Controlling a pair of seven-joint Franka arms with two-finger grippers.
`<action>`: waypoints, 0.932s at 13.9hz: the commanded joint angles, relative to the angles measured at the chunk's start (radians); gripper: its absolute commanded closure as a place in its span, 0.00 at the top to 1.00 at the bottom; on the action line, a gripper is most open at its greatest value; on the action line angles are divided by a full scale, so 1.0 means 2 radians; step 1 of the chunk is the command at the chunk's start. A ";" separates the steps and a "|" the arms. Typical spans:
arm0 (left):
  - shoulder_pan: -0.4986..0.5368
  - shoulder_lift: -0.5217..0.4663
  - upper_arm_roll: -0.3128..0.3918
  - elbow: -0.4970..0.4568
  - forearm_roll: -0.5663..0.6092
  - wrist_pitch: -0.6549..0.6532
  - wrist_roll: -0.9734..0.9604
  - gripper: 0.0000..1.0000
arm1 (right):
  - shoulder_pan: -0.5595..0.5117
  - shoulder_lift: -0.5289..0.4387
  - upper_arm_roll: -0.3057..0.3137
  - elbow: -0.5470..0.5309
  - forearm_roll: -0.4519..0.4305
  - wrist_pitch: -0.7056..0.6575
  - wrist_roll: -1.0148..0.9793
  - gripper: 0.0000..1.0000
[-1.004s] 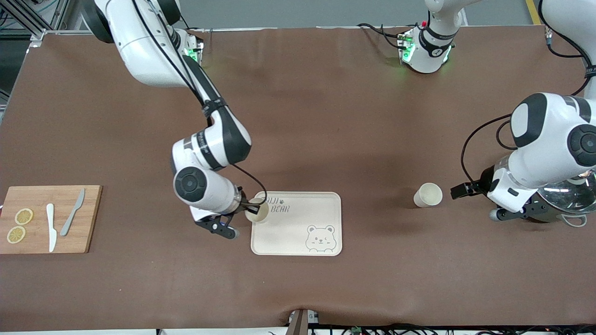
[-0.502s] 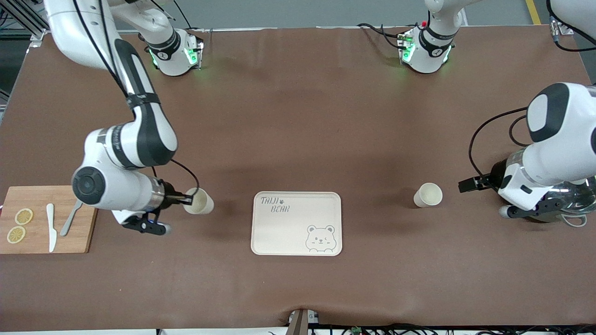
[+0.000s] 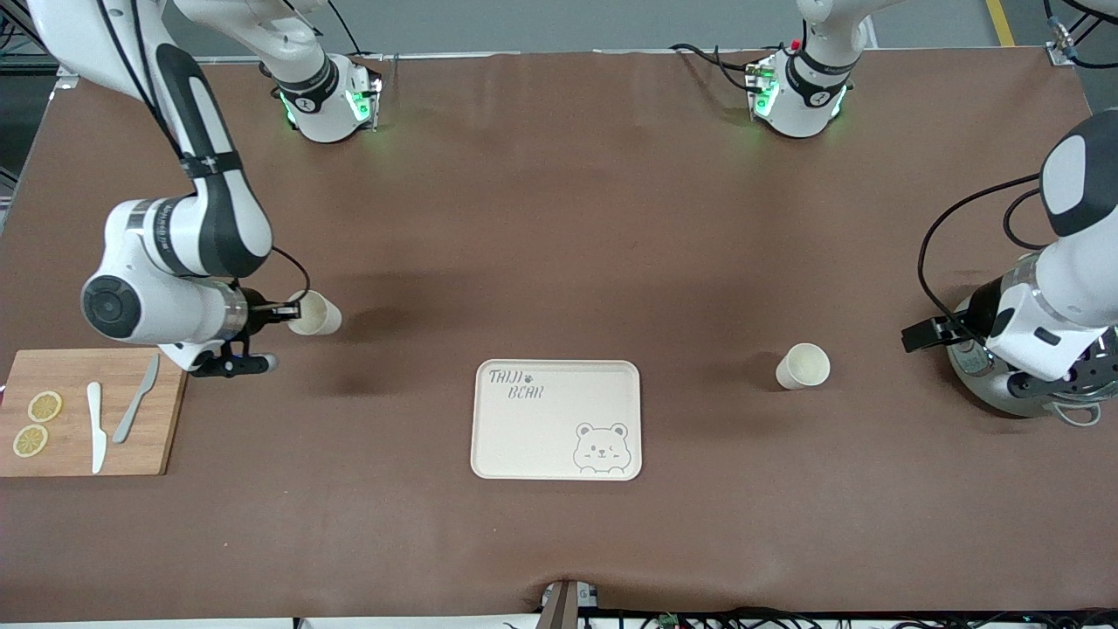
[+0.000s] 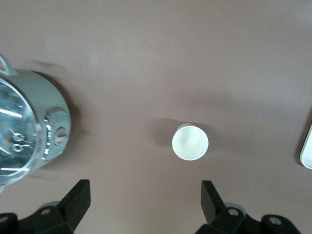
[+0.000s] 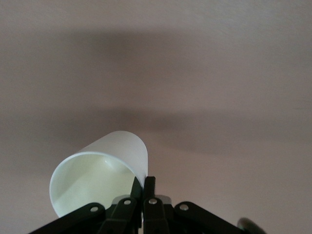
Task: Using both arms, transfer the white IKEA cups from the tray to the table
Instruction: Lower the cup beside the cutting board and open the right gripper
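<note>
Right gripper (image 3: 281,311) pinches the rim of one cup (image 3: 315,314), fingers clamped on its wall, holding it tilted over bare table near the cutting board (image 3: 166,411), toward the right arm's end. In the right wrist view the cup (image 5: 100,173) hangs from the closed fingers (image 5: 146,195). Second cup (image 3: 803,366) stands upright on the table between the tray (image 3: 524,437) and the pot (image 3: 1004,397). Left gripper (image 3: 926,334) hangs over the table just beside the pot, fingers (image 4: 78,197) spread wide, holding nothing, cup (image 4: 190,142) apart from it.
</note>
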 commanded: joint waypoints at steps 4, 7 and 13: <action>0.005 -0.060 -0.003 -0.002 0.008 -0.043 0.055 1.00 | -0.103 -0.018 0.010 -0.032 -0.032 0.023 -0.127 0.00; 0.005 -0.078 -0.003 0.005 0.006 -0.067 0.062 1.00 | -0.106 -0.017 0.010 -0.062 -0.032 0.071 -0.133 0.00; -0.001 -0.123 0.011 0.015 -0.025 -0.092 0.107 1.00 | -0.110 -0.017 0.010 -0.111 -0.034 0.140 -0.151 0.00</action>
